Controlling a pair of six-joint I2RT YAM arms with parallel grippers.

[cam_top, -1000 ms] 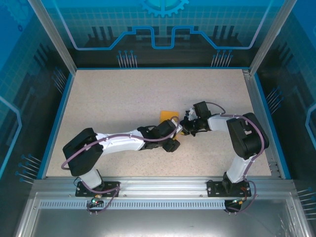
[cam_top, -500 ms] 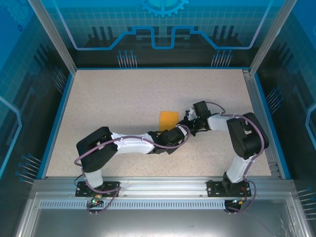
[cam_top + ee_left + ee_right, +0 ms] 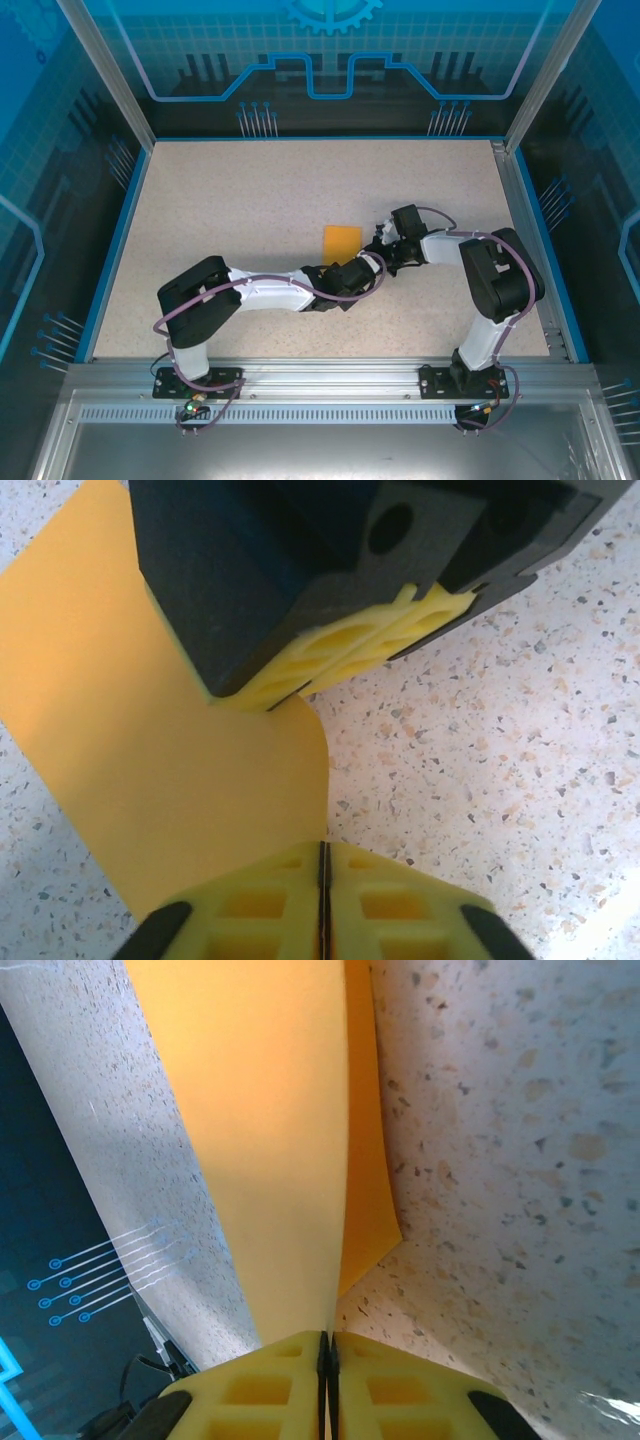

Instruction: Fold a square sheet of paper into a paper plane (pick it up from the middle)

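Speckled beige, stone-look tabletop [image 3: 250,200] floors a cell walled with glossy blue panels [image 3: 330,60] printed with circuit lines. Near its middle lies a thin, matte orange-yellow square sheet of paper [image 3: 342,240]. It is mostly flat, with its near right corner raised where both pincers meet it.

The sheet spreads away to the left of the right pincer [image 3: 326,1360]. This pincer's ribbed yellow pads are pressed together on an edge, and the paper rises from their seam as a smooth, gently bowed wall.

The left pincer [image 3: 322,895] meets the same corner from the near side. Its yellow pads are also together, and the paper's rounded, curling edge runs down into their seam, so it looks clamped on the sheet. Just beyond it, the right pincer's black angular housing sits over the paper.

The white left arm [image 3: 260,290] and white right arm [image 3: 500,275], each trailing a looped purple cable, bend inward from a ribbed aluminium rail [image 3: 330,375].
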